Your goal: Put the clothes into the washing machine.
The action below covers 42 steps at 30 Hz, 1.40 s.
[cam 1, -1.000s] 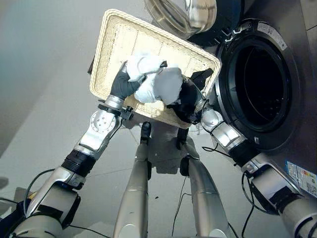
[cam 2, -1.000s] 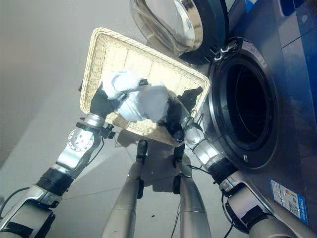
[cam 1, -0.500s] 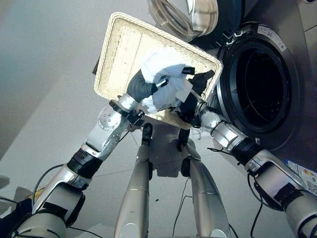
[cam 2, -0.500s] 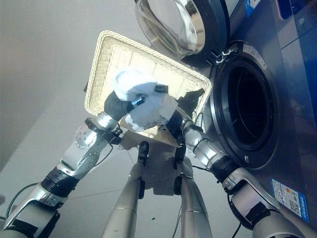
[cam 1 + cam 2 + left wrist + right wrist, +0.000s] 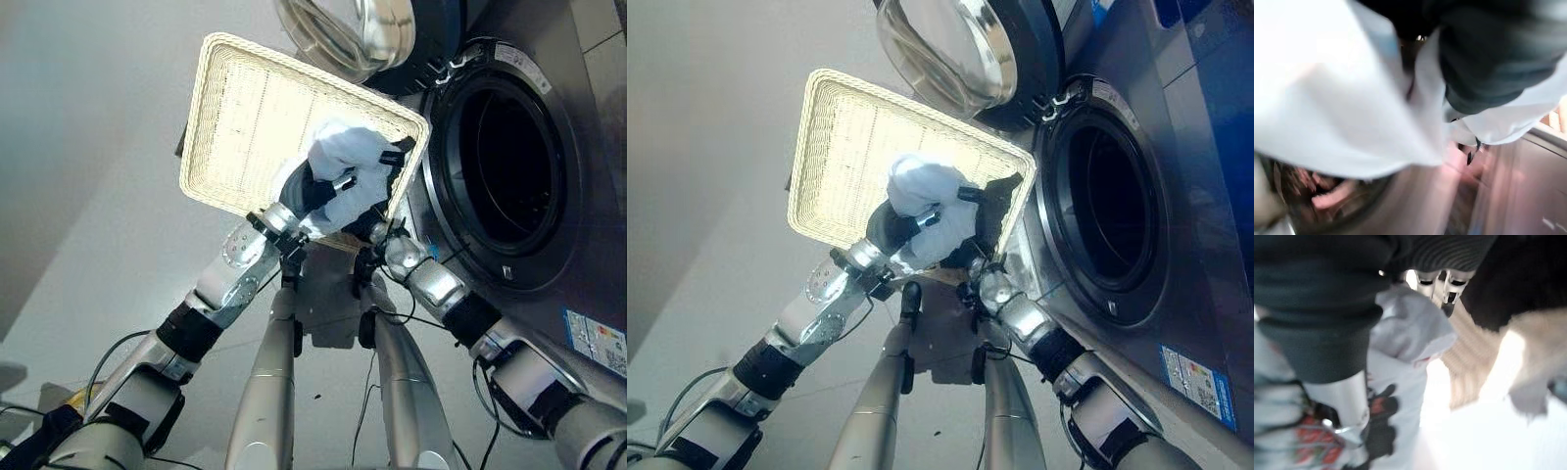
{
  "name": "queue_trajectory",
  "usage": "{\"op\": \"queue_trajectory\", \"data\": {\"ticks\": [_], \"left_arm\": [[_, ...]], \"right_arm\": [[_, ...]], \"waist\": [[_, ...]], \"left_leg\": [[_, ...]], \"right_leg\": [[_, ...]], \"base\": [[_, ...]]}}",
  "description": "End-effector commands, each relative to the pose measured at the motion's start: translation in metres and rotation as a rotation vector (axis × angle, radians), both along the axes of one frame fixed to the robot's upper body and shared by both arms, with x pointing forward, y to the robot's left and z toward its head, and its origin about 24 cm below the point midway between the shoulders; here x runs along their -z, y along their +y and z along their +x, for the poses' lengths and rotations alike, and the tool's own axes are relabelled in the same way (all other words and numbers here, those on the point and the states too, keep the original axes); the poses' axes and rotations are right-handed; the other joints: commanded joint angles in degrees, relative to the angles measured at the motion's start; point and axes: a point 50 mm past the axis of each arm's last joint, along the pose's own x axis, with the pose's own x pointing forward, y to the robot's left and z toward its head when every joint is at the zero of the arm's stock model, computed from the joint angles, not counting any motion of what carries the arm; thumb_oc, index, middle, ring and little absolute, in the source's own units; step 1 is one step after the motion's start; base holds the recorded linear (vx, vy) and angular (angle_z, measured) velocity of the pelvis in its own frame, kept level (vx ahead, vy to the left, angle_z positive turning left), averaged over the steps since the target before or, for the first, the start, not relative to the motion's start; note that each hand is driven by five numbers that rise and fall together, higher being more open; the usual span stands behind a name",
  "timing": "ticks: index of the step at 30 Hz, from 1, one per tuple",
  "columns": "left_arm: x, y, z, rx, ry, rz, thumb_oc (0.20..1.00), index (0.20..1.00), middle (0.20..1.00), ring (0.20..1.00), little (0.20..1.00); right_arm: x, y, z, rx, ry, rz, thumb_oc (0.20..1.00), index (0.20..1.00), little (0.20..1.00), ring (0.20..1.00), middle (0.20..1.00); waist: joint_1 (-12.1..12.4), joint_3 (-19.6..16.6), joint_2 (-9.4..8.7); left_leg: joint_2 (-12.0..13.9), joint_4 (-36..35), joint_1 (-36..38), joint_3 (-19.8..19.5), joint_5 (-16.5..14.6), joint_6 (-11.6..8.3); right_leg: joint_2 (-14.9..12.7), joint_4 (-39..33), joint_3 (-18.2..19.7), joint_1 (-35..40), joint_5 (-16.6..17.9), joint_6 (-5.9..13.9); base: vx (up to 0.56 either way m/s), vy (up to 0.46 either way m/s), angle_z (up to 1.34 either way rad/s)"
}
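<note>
Lifting now: wicker basket (image 5: 245, 127) sits at 10 o'clock, tilted w/ its open face to the camera. L hand (image 5: 315, 191) at centre has fingers curled into the white clothes (image 5: 348, 171), bunched over the basket's near corner, prob. so nothing trails on the way across. R hand (image 5: 972, 262) comes in just below, under the bundle; can't tell its fingers. Washing machine (image 5: 509, 166) at 3 o'clock, door (image 5: 965, 49) swung up at 12, drum gaping for the drop.
</note>
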Motion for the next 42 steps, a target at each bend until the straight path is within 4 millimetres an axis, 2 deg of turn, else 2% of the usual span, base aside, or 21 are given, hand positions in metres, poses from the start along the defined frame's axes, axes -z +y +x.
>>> {"op": "queue_trajectory", "data": {"ticks": [1,3,6,16,21,26,28,32,37,42], "left_arm": [[-0.011,0.009,-0.007,-0.083,-0.107,-0.107,0.200,0.200,0.200,0.200,0.200],[-0.007,0.011,-0.006,-0.103,-0.101,-0.104,0.200,0.200,0.200,0.200,0.200],[0.002,0.019,-0.001,-0.149,-0.086,-0.080,0.200,0.200,0.200,0.200,0.200],[0.014,0.019,0.003,-0.175,-0.029,-0.043,0.200,0.200,0.200,0.200,0.200],[0.015,0.012,0.001,-0.109,-0.033,-0.012,0.200,0.200,0.200,0.200,0.200],[0.010,0.000,-0.007,0.028,-0.050,0.003,0.200,0.200,0.200,0.200,0.200],[0.011,-0.011,-0.013,0.153,-0.021,-0.001,0.200,0.200,0.200,0.200,0.200],[0.011,-0.021,-0.018,0.230,0.004,0.001,0.200,0.200,0.200,0.200,0.200],[0.021,-0.040,-0.030,0.426,0.113,0.003,0.200,0.200,0.200,0.200,0.200],[0.032,-0.051,-0.035,0.544,0.236,-0.039,0.200,0.200,0.200,0.200,0.200]], "right_arm": [[-0.024,0.025,-0.024,-0.317,0.051,0.199,1.000,1.000,1.000,1.000,1.000],[-0.019,0.028,-0.028,-0.380,0.119,0.233,1.000,1.000,1.000,1.000,1.000],[-0.002,0.034,-0.038,-0.570,0.358,0.352,1.000,1.000,1.000,1.000,1.000],[0.010,0.033,-0.043,-0.683,0.508,0.483,1.000,1.000,1.000,1.000,1.000],[0.019,0.032,-0.045,-0.677,0.555,0.424,1.000,1.000,1.000,1.000,1.000],[0.028,0.028,-0.046,-0.649,0.587,0.353,1.000,1.000,1.000,1.000,1.000],[0.030,0.025,-0.042,-0.588,0.573,0.347,1.000,1.000,1.000,1.000,1.000],[0.030,0.026,-0.040,-0.557,0.561,0.360,1.000,1.000,1.000,1.000,1.000],[0.022,0.025,-0.033,-0.466,0.485,0.442,1.000,1.000,1.000,1.000,1.000],[0.016,0.023,-0.025,-0.378,0.432,0.509,1.000,1.000,1.000,1.000,1.000]], "waist": [[-1.8,-1.1,3.67],[-1.8,-1.1,3.52],[-1.5,-1.1,3.11],[-1.6,-1.1,2.98],[-1.9,-1.1,3.03],[-2.3,-1.1,3.03],[-2.4,-1.1,3.05],[-2.6,-1.1,3.05],[-3.1,-1.1,3.54],[-3.3,-1.1,4.26]], "left_leg": [[-5.1,3.1,-1.1,3.5,-3.7,2.55],[-5.2,3.5,-1.1,3.5,-3.7,2.51],[-5.2,4.3,-1.5,3.5,-3.9,2.62],[-4.7,3.2,-2.0,4.0,-3.3,2.50],[-4.9,3.0,-2.3,3.8,-3.1,2.47],[-5.1,3.1,-2.8,3.7,-3.0,2.54],[-5.2,3.0,-2.8,3.7,-3.0,2.65],[-5.2,2.7,-2.8,3.9,-2.9,2.74],[-5.5,2.7,-3.1,4.2,-3.0,2.95],[-5.7,2.6,-3.1,4.3,-3.0,3.10]], "right_leg": [[0.5,-1.1,-2.0,1.5,-1.3,6.16],[0.5,-1.0,-2.1,1.5,-1.4,6.13],[0.5,-0.7,-2.5,1.1,-1.1,6.05],[0.8,-1.4,-2.7,0.3,-0.4,6.15],[0.9,-2.1,-2.3,0.2,-0.1,6.10],[1.0,-2.4,-1.7,-0.2,0.3,6.01],[1.1,-2.5,-1.4,-0.3,0.4,6.05],[1.2,-2.7,-1.2,-0.3,0.6,6.09],[1.2,-2.7,-0.7,-0.7,0.9,6.18],[1.3,-2.4,-0.3,-0.9,0.8,6.15]], "base": [[0.04,-0.024,-0.09],[0.04,-0.030,-0.03],[0.04,-0.039,-0.01],[0.01,-0.001,-0.04],[0.00,0.002,-0.03],[0.00,0.000,0.00],[0.00,0.000,0.00],[0.00,0.000,0.00],[0.00,0.000,0.00],[0.00,0.000,0.00]]}}
